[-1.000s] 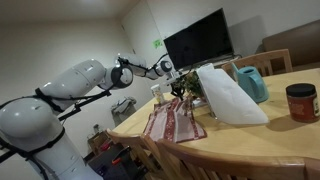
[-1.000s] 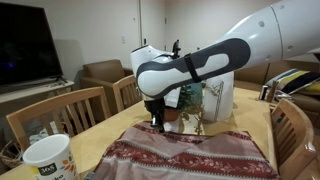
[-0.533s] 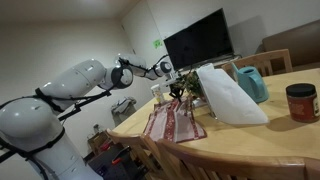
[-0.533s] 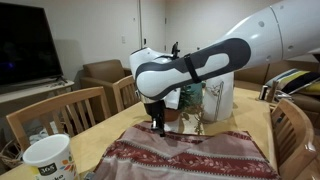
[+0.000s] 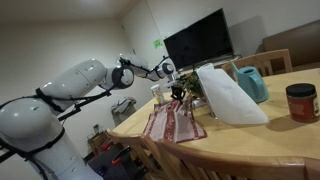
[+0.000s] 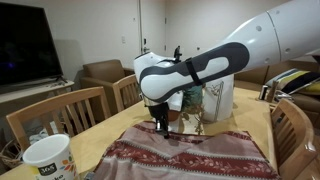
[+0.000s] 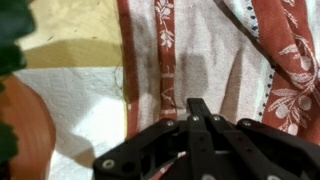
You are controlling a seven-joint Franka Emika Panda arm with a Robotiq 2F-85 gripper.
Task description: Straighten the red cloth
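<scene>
- red cloth [image 6: 190, 158] lies spread on the table [image 5: 255, 140], wrinkled, stripes showing.
- fingers [image 7: 198, 118] pressed together, tips pointing down over a pale stripe of the cloth; contact cannot be confirmed.
- white tub [image 6: 48, 160] stands right beside the cloth.

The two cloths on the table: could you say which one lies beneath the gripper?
The striped red cloth; the plain white sheet lies beside it.
</scene>
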